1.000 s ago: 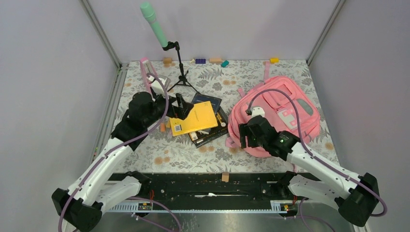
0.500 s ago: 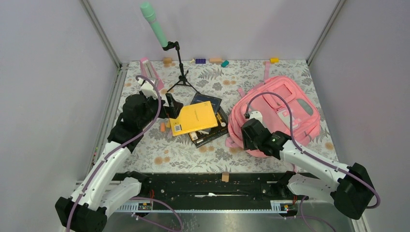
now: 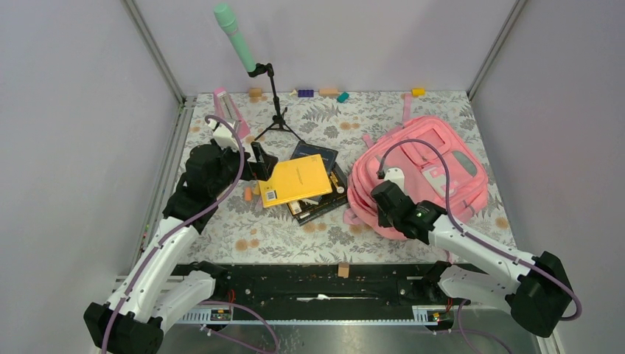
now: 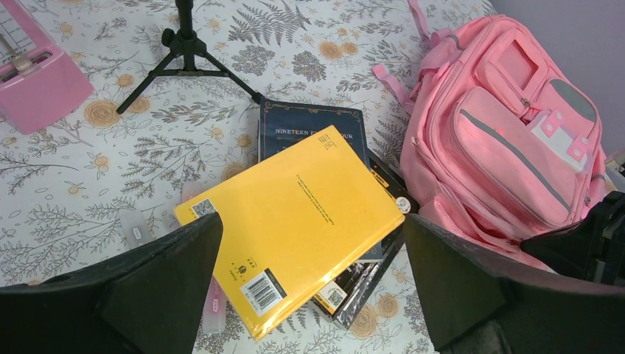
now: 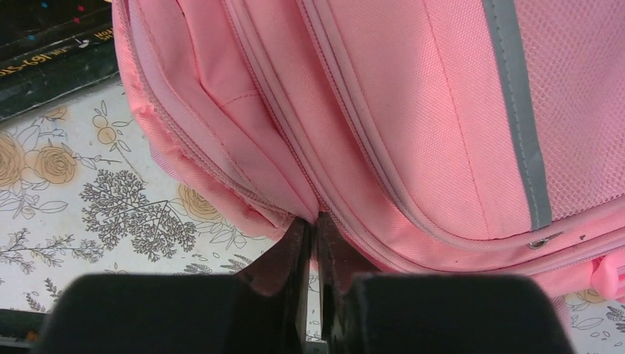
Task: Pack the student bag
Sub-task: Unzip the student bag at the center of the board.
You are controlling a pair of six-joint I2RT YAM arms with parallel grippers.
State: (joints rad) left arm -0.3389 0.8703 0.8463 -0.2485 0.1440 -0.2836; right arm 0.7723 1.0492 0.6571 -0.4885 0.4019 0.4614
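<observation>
Two jaws of the right gripper are drawn almost together on the zip seam along the student bag, at its edge nearest the arm bases. A fold of pink fabric appears to be nipped between them. Whether a zip pull is caught cannot be told. The bag is laid flat on the table with its front pockets and grey strip uppermost, and its seams look closed.

Just beside the bag, on the side toward the left arm, a yellow book is stacked on dark books, the lowest of them touching the bag. Over that stack the left gripper is held with its jaws spread wide and nothing between them.

Opening the bag is judged to be the step in hand; nothing is packed yet. For the next move, a steady pull along or away from the seam is called for, so that the compartment is parted without the soft bag being dragged across the table. Only then can the yellow book be gripped and carried to the bag.
</observation>
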